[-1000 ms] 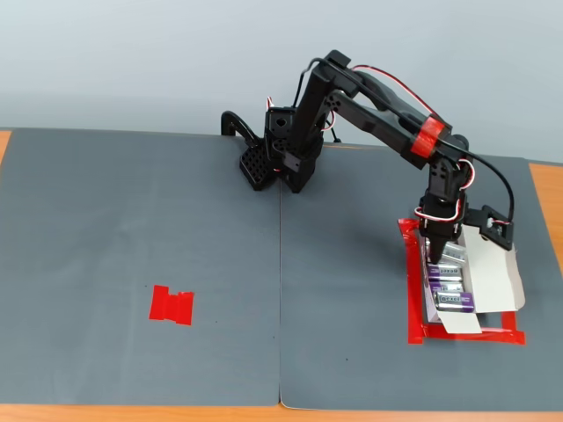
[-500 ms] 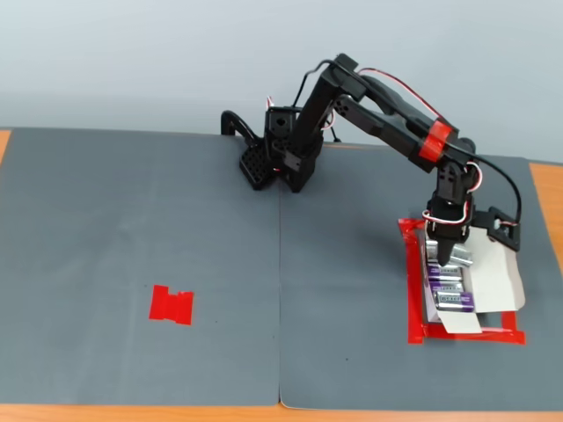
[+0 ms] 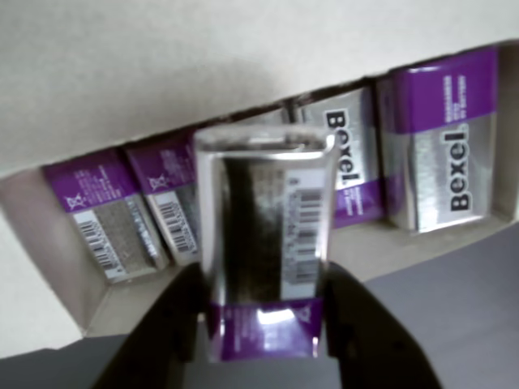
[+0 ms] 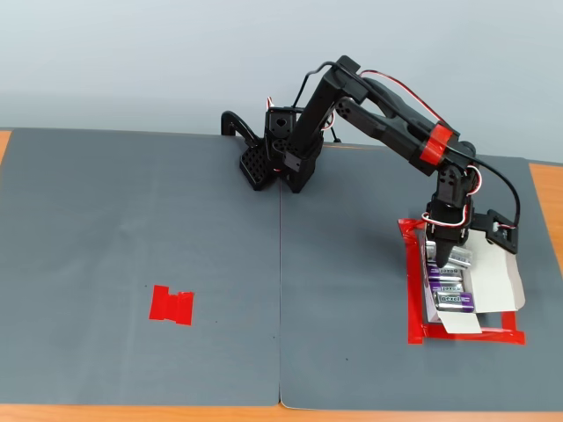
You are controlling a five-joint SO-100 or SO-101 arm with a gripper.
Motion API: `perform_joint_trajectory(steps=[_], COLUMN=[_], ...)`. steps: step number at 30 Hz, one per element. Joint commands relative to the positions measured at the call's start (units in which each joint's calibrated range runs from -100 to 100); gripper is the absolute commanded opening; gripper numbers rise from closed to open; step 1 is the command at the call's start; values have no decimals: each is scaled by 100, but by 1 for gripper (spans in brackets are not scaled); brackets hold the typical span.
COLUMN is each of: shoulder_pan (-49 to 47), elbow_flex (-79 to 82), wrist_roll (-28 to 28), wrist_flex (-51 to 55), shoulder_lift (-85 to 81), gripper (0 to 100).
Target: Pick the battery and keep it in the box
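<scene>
In the wrist view, the battery, silver with a purple end, fills the middle, and my gripper is shut on it with a dark finger on each side. It hangs just over the open white box, where several matching purple-silver cells lie side by side. In the fixed view my gripper points down into the box at the right. The held battery is mostly hidden by the fingers there.
A red tape outline frames the box on the grey mat. A flat red tape patch lies at the left of the mat. The arm's base stands at the back centre. The mat's front edge meets bare wood.
The arm has barely moved. The gripper, still holding the battery, has stayed over the box.
</scene>
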Motion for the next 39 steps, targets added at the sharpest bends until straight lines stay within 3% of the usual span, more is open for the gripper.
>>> perform_joint_trajectory(steps=[1, 7, 17, 20, 27, 32, 39], shoulder_pan=[7, 14, 44, 67, 208, 455, 999], elbow_flex=[-316, -325, -334, -334, -253, -162, 190], wrist_roll=[-16, -178, -178, -178, -183, -204, -694], wrist_flex=[-55, -55, -55, 6, 23, 162, 361], shoulder_lift=[-32, -32, -134, -261, -897, -1473, -2499], gripper=[7, 24, 26, 23, 2, 2, 2])
